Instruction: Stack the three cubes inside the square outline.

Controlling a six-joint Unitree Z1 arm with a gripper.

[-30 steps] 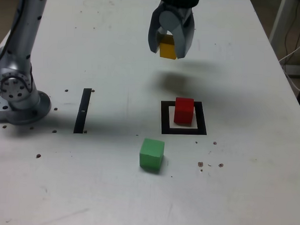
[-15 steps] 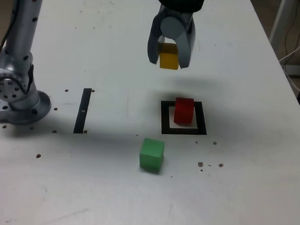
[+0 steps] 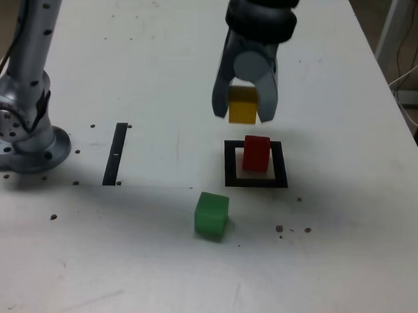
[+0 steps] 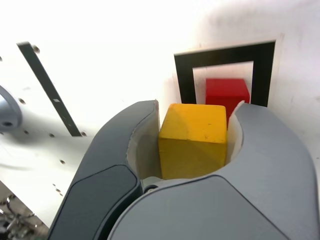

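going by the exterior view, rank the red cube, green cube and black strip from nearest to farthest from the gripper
1. Red cube: just below the gripper, inside the square outline
2. Green cube: lower down, outside the outline
3. Black strip: off to the view's left
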